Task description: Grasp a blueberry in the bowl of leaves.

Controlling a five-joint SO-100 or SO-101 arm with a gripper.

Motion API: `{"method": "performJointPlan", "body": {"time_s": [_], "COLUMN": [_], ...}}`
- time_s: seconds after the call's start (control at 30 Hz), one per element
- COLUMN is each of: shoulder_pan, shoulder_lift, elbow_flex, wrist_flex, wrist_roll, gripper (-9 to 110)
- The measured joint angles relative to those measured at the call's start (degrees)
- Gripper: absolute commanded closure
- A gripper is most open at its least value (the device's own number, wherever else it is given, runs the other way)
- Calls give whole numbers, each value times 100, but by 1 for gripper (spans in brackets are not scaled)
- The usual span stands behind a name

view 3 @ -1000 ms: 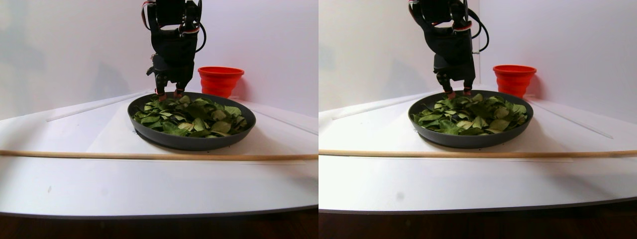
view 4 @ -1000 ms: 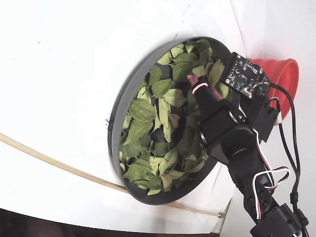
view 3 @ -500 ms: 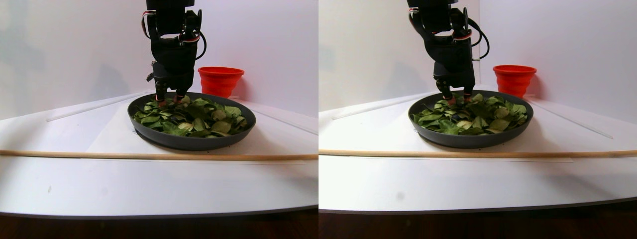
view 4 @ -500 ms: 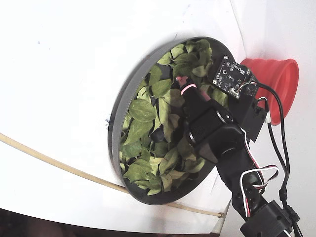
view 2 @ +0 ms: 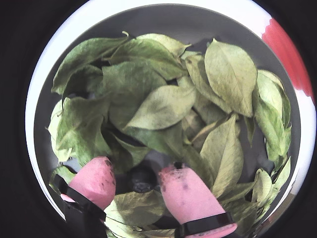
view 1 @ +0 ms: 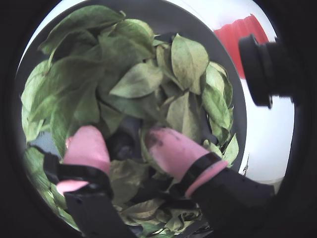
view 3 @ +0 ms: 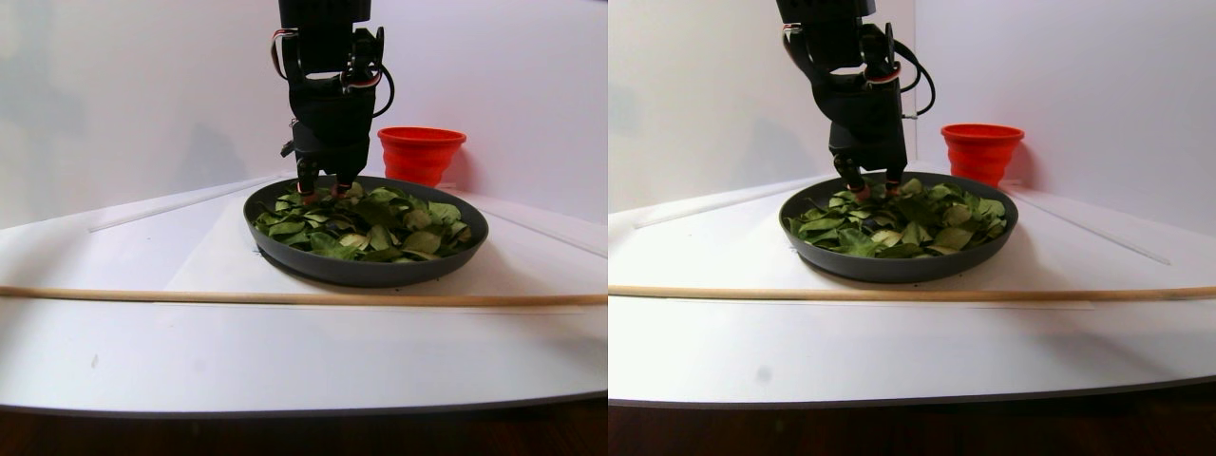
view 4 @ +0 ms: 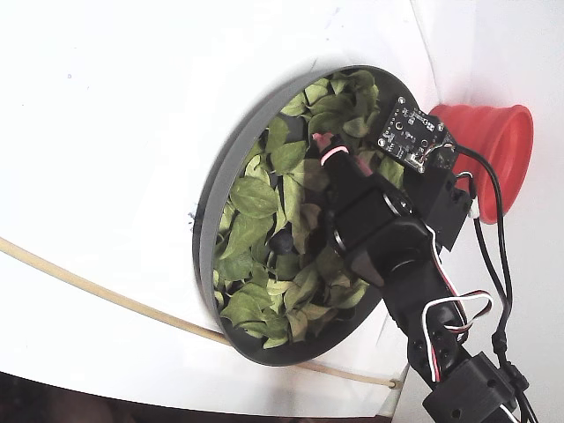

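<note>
The bowl of leaves (view 3: 366,273) is a wide dark-grey dish full of small green leaves; it fills both wrist views and shows in the fixed view (view 4: 209,220). A dark blueberry (view 2: 142,179) lies among the leaves and also shows in a wrist view (view 1: 124,144). My gripper (view 2: 137,169), with pink fingertips (view 2: 96,178), is down in the leaves at the dish's back edge (view 3: 323,193). It is open, one finger on each side of the berry (view 1: 124,137), with a small gap on both sides. In the fixed view the arm hides the berry.
A red plastic cup (view 3: 421,152) stands just behind the dish, close to the arm, and shows in the fixed view (view 4: 493,150). A thin wooden stick (view 3: 285,297) lies across the white table in front of the dish. White walls stand behind.
</note>
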Motion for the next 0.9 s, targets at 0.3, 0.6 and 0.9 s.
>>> {"method": "performJointPlan", "body": {"time_s": [0.3,0.6,0.9], "shoulder_pan": [0,0,0], "shoulder_lift": [-114,-176,-211], "elbow_flex": [-53,-70,-70], "wrist_flex": [0,-53,-70], "wrist_roll": [18,105,378], "gripper": [84,85,86]}}
